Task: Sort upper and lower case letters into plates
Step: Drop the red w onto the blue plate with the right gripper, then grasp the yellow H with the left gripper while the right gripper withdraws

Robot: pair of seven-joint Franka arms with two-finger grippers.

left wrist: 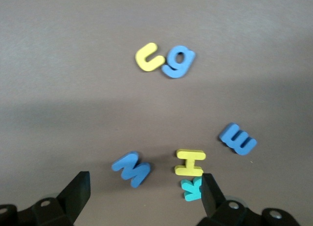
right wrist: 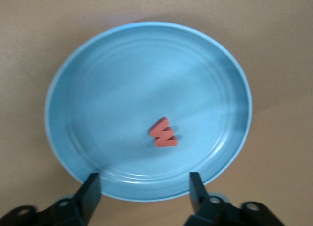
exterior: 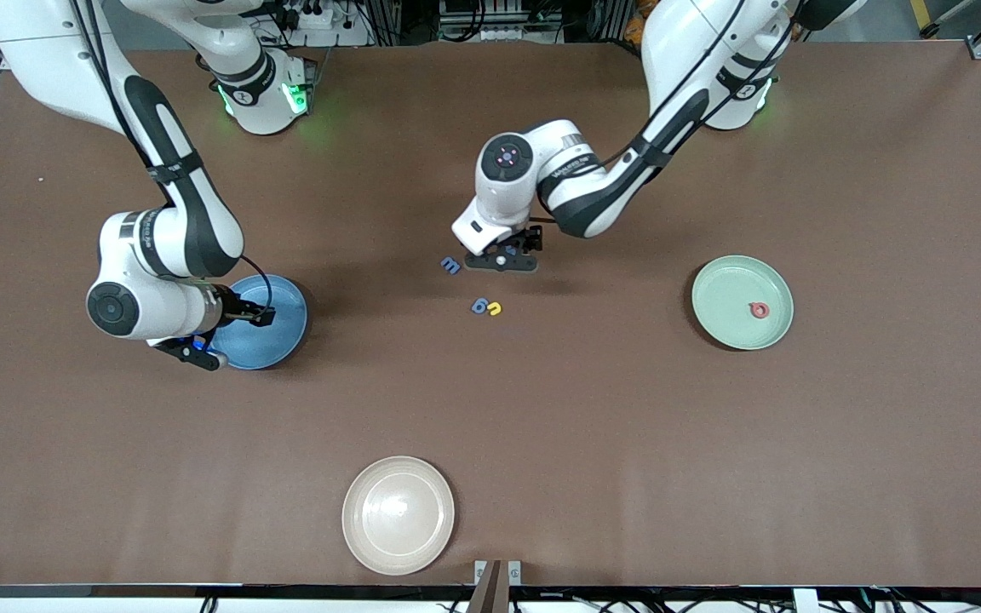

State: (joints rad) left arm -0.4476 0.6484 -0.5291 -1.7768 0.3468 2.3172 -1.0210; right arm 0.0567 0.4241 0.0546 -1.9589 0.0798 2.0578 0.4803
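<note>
My left gripper (exterior: 503, 258) hangs open low over a cluster of letters at the table's middle. The left wrist view shows it (left wrist: 145, 181) above a blue M (left wrist: 132, 168), with a yellow H (left wrist: 190, 162) and a teal K (left wrist: 191, 188) by one finger. A blue m (exterior: 450, 266), a blue g (exterior: 479, 306) and a yellow c (exterior: 495, 310) lie nearby. The mint green plate (exterior: 729, 289) holds a red-pink letter (exterior: 760, 310). My right gripper (exterior: 201, 347) is open and empty over the rim of the blue plate (exterior: 286, 315), which holds a red-pink W (right wrist: 163, 133).
A cream-beige plate (exterior: 398, 514) sits near the table's front edge, with nothing in it. The right arm's elbow and wrist hang over the blue plate's end of the table.
</note>
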